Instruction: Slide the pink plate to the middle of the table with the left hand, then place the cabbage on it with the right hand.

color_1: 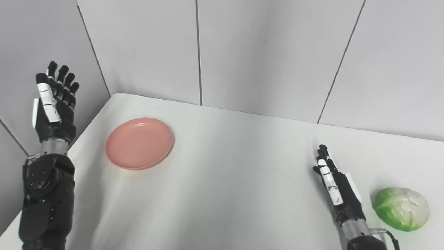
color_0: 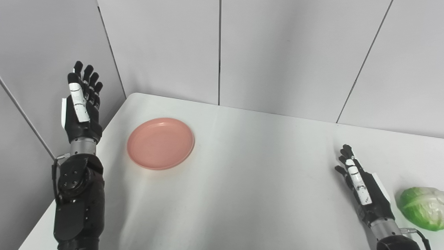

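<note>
Left eye view and right eye view both look down on a white desk (color_0: 249, 180) set against grey wall panels (color_0: 277, 52). On the desk's left part, near the far left corner, lies the pink plate (color_0: 160, 143), right side up and with nothing on it. Left of the plate and apart from it, the left hand (color_0: 81, 107) is raised above the desk's left edge, its palm upright and its fingers (color_0: 87, 78) pointing up, spread a little and holding nothing. At the near right side of the desk lies the cabbage (color_1: 401, 208), pale green with a whitish top. Just beside it, on its left, the right hand (color_1: 338, 189) hangs low over the desk, edge-on to the cameras, with its fingers (color_1: 323, 154) stretched forward and empty. A narrow gap separates that hand from the cabbage. Plate and cabbage lie well apart, with bare desk between them.
</note>
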